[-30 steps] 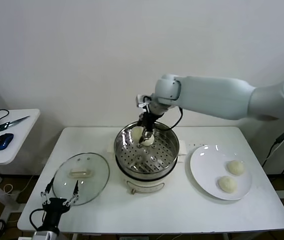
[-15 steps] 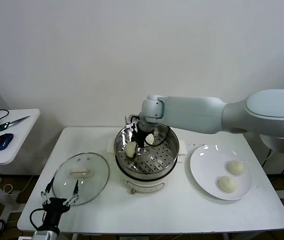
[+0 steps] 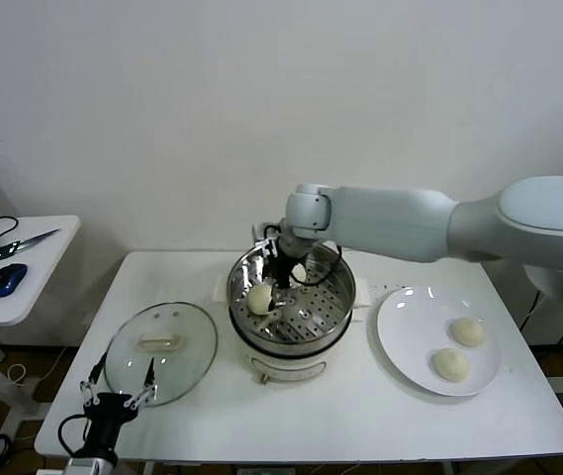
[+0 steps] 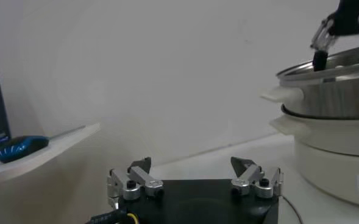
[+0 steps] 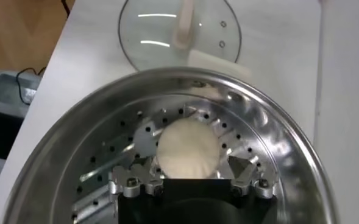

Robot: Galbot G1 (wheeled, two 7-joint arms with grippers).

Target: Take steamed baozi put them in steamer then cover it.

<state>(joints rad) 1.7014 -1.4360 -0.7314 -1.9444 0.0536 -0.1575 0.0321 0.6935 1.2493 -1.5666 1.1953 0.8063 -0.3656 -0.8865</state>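
Note:
The steamer (image 3: 346, 297) stands at the table's middle, uncovered. My right gripper (image 3: 274, 285) reaches into it, open, just above a baozi (image 3: 259, 299) that lies on the perforated tray at the left side. In the right wrist view this baozi (image 5: 188, 149) sits between the spread fingertips (image 5: 144, 171) of the gripper (image 5: 191, 165), apart from them. A second baozi (image 3: 300, 273) lies at the tray's back, partly hidden by the gripper. Two more baozi (image 3: 467, 332) (image 3: 449, 364) lie on the white plate. The cover (image 3: 159, 351) lies flat on the table left of the steamer. My left gripper (image 3: 118, 391) is open and idle at the front left edge.
The white plate (image 3: 400, 336) lies right of the steamer. A side table (image 3: 24, 287) at the far left holds a blue mouse (image 3: 8, 279) and scissors (image 3: 19, 243). A wall rises behind the table. The steamer's side (image 4: 331, 109) shows in the left wrist view.
My right gripper moved a baozi from the steamer's back to its left side and down onto the tray, and its jaws now stand apart from it. The left arm has not moved.

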